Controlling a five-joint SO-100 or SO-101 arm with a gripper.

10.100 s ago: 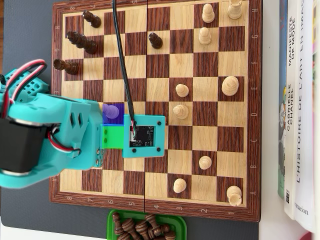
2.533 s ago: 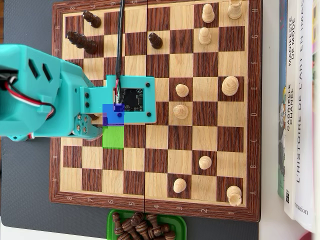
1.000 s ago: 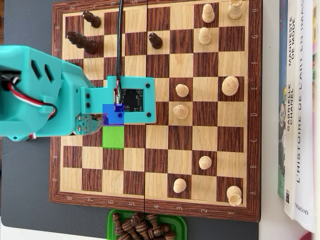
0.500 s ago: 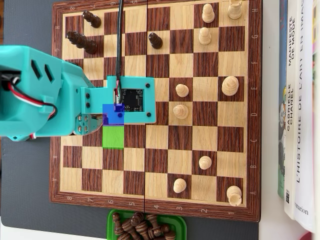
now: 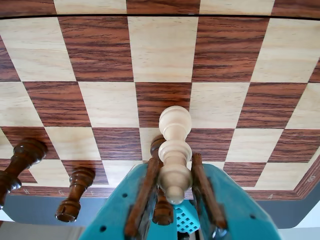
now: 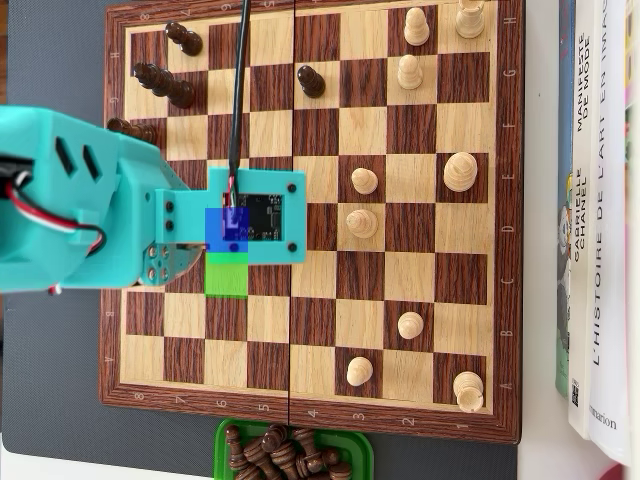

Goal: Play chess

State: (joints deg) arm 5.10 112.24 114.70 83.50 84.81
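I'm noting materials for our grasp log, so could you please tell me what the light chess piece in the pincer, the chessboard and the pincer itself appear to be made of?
Light chess piece: apparently turned pale wood, smooth satin finish, faint grain.
Chessboard: wood or wood veneer, with visible streaked grain in dark and light squares and a slight sheen.
Pincer: teal matte plastic, probably 3D-printed; its fingers look brown-lined, material unclear.

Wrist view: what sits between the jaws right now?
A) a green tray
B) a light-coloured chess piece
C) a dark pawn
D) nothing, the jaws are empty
B: in the wrist view a light-coloured chess piece stands between the two brown-lined teal jaws of the gripper, which close against its sides, above the chessboard; two dark pieces lie off to the left and one right behind the light one, outside the grasp.
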